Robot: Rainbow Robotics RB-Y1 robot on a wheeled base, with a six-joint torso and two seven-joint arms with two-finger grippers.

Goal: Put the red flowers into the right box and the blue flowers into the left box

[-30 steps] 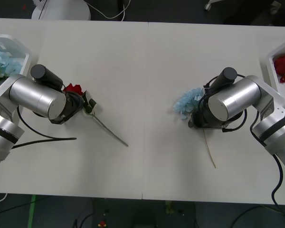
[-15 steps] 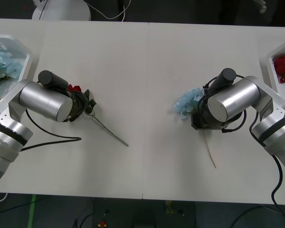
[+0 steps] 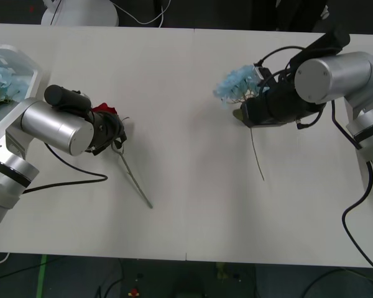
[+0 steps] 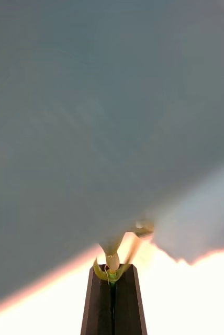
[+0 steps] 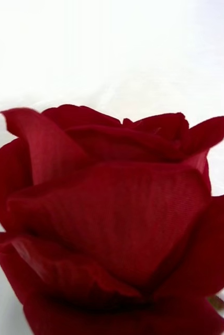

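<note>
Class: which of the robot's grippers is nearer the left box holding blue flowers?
Left. The left gripper sits just beside the left box; the right gripper is far across the table.

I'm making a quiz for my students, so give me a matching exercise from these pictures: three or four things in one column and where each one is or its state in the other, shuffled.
Column one:
1. red rose
2. blue flower
3. left box
4. right gripper

Column two:
A. at the table's far left edge, blue blooms inside
B. shut on a thin stem
C. at the left gripper, stem trailing toward the table's near edge
D. held on the table's right half, near the far edge

Pairs: 1-C, 2-D, 3-A, 4-B
</note>
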